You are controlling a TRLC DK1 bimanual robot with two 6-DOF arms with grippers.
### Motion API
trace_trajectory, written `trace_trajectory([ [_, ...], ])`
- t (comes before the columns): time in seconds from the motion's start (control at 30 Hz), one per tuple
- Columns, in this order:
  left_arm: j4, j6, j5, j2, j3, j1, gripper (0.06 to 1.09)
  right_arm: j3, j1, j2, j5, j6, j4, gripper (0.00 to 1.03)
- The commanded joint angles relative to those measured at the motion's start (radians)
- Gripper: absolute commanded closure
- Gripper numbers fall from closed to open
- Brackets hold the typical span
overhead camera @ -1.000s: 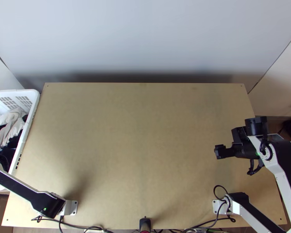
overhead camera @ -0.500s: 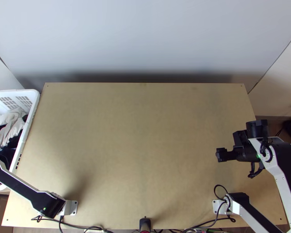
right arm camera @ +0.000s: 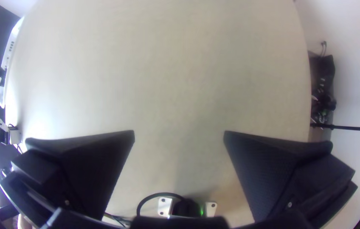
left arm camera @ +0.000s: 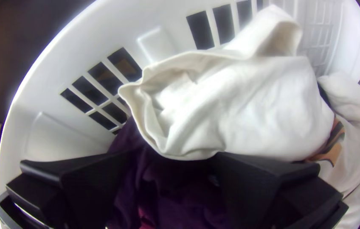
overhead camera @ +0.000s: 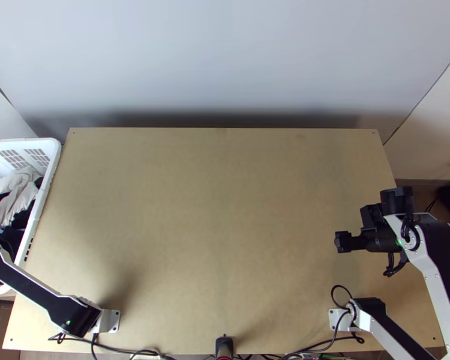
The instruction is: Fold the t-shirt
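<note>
"Evidently the picking-out step is in hand, with the left tool (left arm camera: 169, 160) at a white basket (left arm camera: 63, 142) beside the wooden counter (overhead camera: 219, 216), its black fingers parted around empty space above dark purple cloth (left arm camera: 163, 178)," says one onlooker.

"And the t-shirt itself?"

"Likely among the laundry in that basket, though which piece cannot be told from here. A white garment (left arm camera: 239, 101) lies bunched against the purple cloth, its hem curling open near the left tool."

"Over at the far side, the right tool (right arm camera: 178, 136) hangs above the counter, spread wide and gripping nothing. Its part comes later, I would judge."

"So folding has not begun. What does the next move call for?"

"A choice of piece, then a firm pinch on a raised edge of that one alone. The heap looks tangled enough for a neighbour to ride up with it."

"After that, presumably, a clean lift over the basket wall and a lowering onto the counter, where both tools could spread the shirt before its first fold"
</note>
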State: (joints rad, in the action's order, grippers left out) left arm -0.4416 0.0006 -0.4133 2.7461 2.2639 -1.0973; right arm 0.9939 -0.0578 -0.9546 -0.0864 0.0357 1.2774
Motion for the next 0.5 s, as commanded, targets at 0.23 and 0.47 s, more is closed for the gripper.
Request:
trace_trajectory([
  [0.23, 0.075, 0.024, 0.031, -0.039, 0.002, 0.03, 0.16, -0.037, 0.013, 0.005, 0.001, 0.006, 0.002, 0.05],
  [0.47, 0.07, 0.042, 0.033, -0.014, 0.002, 0.042, 0.22, -0.032, 0.013, 0.005, 0.001, 0.007, 0.002, 0.05],
])
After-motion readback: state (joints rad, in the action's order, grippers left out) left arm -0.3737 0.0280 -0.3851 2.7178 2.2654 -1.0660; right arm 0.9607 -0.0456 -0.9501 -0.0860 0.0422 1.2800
